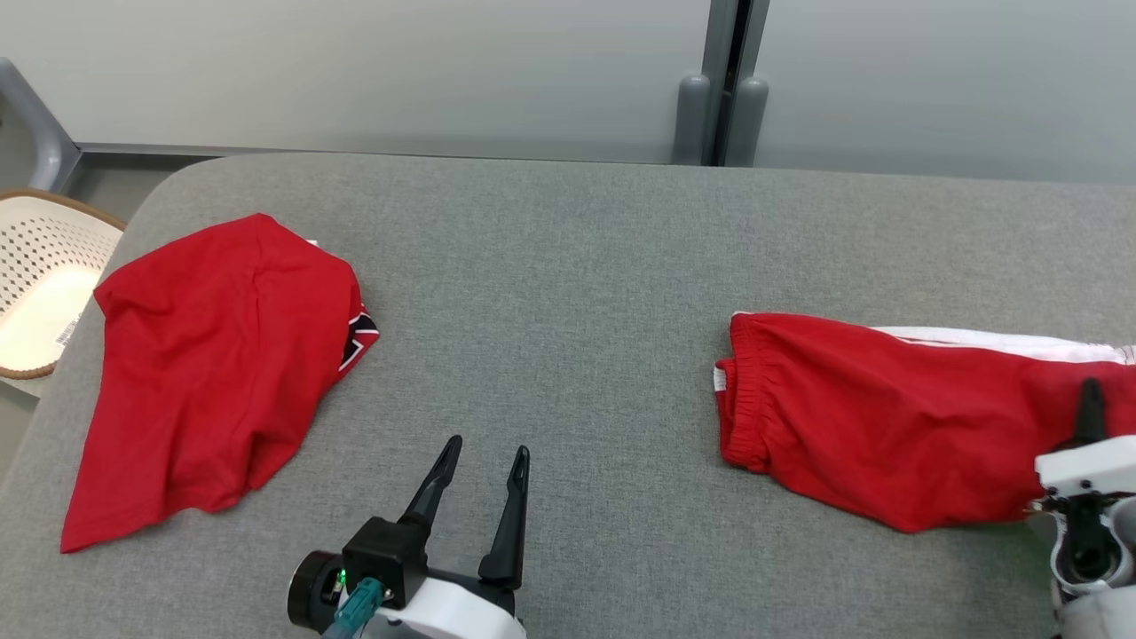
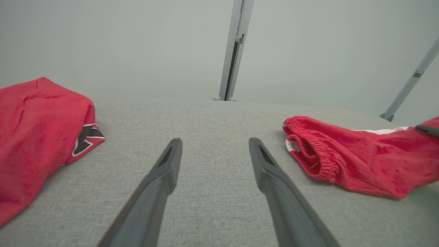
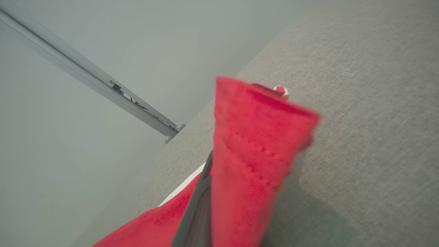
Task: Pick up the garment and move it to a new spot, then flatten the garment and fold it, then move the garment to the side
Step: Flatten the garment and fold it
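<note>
Grey fabric-covered table (image 1: 577,266) with rounded corners, bearing both cloth items; crumpled red top (image 1: 204,373) with black-and-white trim at one edge, lying on the table's left part, well apart from the shorts; red jersey shorts (image 1: 887,417) with elastic waistband and white side stripe, on the table's right part, waistband toward the middle, right-hand end bunched around the right gripper's fingers; cream perforated plastic basket (image 1: 40,244) with brown rim, beside the table's left edge; left gripper (image 1: 488,446), fingers spread wide, holding nothing, over bare table between the two cloths; right gripper (image 1: 1090,399), pinched closed on the shorts' fabric
</note>
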You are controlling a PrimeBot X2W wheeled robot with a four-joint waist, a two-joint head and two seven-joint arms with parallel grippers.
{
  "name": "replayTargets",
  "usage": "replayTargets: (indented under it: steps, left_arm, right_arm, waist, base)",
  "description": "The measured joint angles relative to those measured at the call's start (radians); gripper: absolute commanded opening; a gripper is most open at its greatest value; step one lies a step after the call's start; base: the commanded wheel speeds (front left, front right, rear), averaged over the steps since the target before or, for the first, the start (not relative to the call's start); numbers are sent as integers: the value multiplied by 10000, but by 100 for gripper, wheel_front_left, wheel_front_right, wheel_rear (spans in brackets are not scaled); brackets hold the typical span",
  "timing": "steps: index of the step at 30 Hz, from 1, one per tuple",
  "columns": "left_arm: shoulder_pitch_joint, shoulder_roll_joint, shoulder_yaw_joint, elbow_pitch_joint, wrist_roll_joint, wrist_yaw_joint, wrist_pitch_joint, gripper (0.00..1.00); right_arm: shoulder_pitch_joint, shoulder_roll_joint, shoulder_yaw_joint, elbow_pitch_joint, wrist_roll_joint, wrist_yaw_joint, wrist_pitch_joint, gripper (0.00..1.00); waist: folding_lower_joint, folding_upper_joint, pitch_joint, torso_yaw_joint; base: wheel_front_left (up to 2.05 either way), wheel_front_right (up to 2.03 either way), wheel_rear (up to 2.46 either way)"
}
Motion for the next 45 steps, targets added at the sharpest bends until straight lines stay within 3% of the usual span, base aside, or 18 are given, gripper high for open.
replayTargets:
  steps: [8, 15, 26, 27, 28, 39, 45]
  left_arm:
    - [215, 2, 111, 25, -117, -25, 0, 100]
    - [361, 4, 169, 4, -238, 25, 0, 100]
    - [481, 2, 125, -35, -286, 115, 0, 100]
    - [493, 2, 119, -33, -284, 115, 0, 100]
    - [510, 2, 123, -31, -284, 115, 0, 100]
    - [543, 2, 6, -23, -360, 111, 0, 100]
    - [520, 2, -56, -19, -437, 121, 0, 100]
  right_arm:
    - [314, 341, 1745, -1457, 439, 0, 48, 0]
    - [859, 226, 3676, -2585, 1126, 0, 253, 0]
    - [1087, -171, 5706, -2623, 1448, 0, 228, 0]
    - [1083, -209, 5917, -2523, 1333, 0, 144, 64]
    - [1061, -242, 6071, -2368, 1198, 0, 58, 100]
    - [107, -493, 8414, -1108, -504, 0, -516, 100]
    - [-193, -288, 9074, -92, -631, 0, 23, 100]
  waist:
    - [0, 0, -387, 239]
    - [0, 0, -609, 657]
    - [0, 0, -748, 1211]
    - [0, 0, -758, 1250]
    - [0, 0, -768, 1286]
    - [0, 0, -647, 1593]
    - [0, 0, -503, 1752]
  base:
    - [0, 0, 0]
    - [0, 0, 0]
    - [0, 0, 0]
    - [0, 0, 0]
    - [0, 0, 0]
    - [0, 0, 0]
    - [0, 0, 0]
